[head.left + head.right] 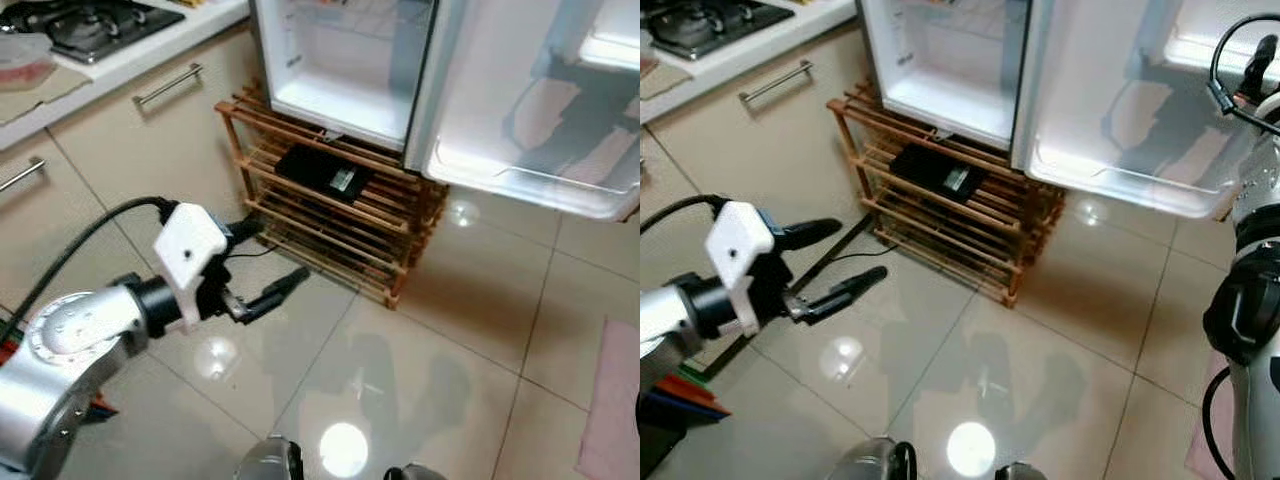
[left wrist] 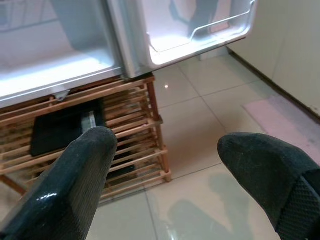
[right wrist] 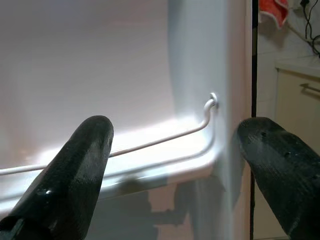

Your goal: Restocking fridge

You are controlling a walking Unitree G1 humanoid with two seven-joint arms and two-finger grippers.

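Your left claw (image 1: 830, 262) hung low over the glossy floor (image 1: 420, 380), fingers spread wide, nothing between them. Behind it, up on the tabletop (image 1: 150, 45), sat the gas hob (image 1: 95, 25), with the cabinet drawers (image 1: 130, 120) below. Ahead of that claw and just beyond its fingertips stood the wooden slatted rack (image 1: 330, 215), and on an upper slat lay a flat black box (image 1: 322, 172) with a pale label. Directly above the rack, the fridge (image 1: 345, 70) stood open, its lower compartment bare and brightly lit.

Further right, the fridge door (image 1: 1120, 110) swung wide, its bottom bin (image 1: 1130, 185) see-through and holding nothing. Your right claw (image 3: 175, 165) was raised close against the door's inner face, fingers well apart, gripping nothing, a thin white wire rail (image 3: 165, 132) just ahead of it.

No stock was in hand yet, so restocking looked barely begun. If that black box was your item, I'd judge it stiff, fairly light and smooth-skinned, so slippery. You'd want to pinch it across its short sides, clear of the slats. That door rail looked thin and springy; lean on it gently.
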